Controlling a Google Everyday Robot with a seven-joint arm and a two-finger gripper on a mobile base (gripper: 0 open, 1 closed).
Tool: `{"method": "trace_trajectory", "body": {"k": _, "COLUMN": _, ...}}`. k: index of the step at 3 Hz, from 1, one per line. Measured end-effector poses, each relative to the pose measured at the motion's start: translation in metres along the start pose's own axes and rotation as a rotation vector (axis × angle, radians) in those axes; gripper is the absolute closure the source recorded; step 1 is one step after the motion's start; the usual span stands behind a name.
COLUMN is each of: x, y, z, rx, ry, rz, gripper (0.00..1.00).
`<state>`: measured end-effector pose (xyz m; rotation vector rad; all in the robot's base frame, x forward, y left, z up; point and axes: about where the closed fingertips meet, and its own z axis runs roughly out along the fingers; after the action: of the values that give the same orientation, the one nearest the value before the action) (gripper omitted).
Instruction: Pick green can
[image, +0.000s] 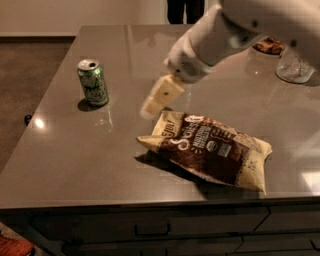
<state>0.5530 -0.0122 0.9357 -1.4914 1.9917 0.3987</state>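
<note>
The green can (93, 83), shiny green with pale whitish swirls and a silver top, stands on the glossy grey-brown surface (75, 155), while the cream-yellow tool (149, 108) on its white arm (220, 35) hovers between the can and the dark brown chip bag (210, 150) with tan-yellow edges and white lettering.

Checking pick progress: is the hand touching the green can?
No, the hand hovers beside the chip bag, with bare tabletop between it and the upright green can.

On the smooth grey countertop (95, 155) the shiny green drink can (93, 83) stands left, the brown-and-yellow crinkled snack bag (207, 150) lies front right, and the cream two-finger gripper (150, 107) hangs between them.
</note>
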Motion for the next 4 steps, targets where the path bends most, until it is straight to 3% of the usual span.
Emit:
{"method": "trace_trajectory", "body": {"k": 1, "x": -0.038, "y": 0.000, "z": 0.041, "rx": -0.026, "ry": -0.076, "rz": 0.005, "gripper": 0.00}}
{"method": "trace_trajectory", "body": {"k": 2, "x": -0.077, "y": -0.015, "z": 0.089, "rx": -0.008, "ry": -0.144, "rz": -0.013, "gripper": 0.00}}
{"method": "trace_trajectory", "body": {"k": 4, "x": -0.111, "y": -0.028, "z": 0.133, "rx": 0.018, "ry": -0.199, "rz": -0.023, "gripper": 0.00}}
